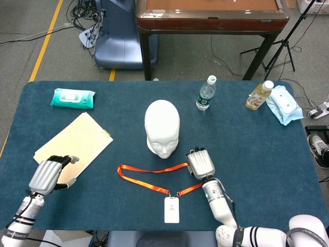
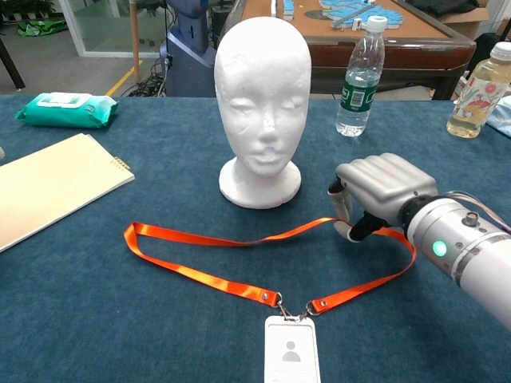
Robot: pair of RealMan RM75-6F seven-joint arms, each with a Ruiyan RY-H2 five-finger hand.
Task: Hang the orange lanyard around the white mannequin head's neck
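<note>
Blue felt table: the largest thing here, covered in dark cloth; everything stands or lies on it.
Cream folder: flat at the left, well apart from the work; the left hand hovers over its near corner with its fingers stretched out and nothing in them.
White mannequin head: upright on its base at mid-table, face toward the robot, neck bare, so the loop has to go over the crown.
Right hand: just right of the head's base, fingers folded down on the strap's right bend, pinching it; I judge this the pickup.
Orange lanyard: on the cloth in front of the head, a long flat loop, its right end raised at the hand.
Badge card: clipped at the loop's near point, lying flat nearest the robot.
</note>
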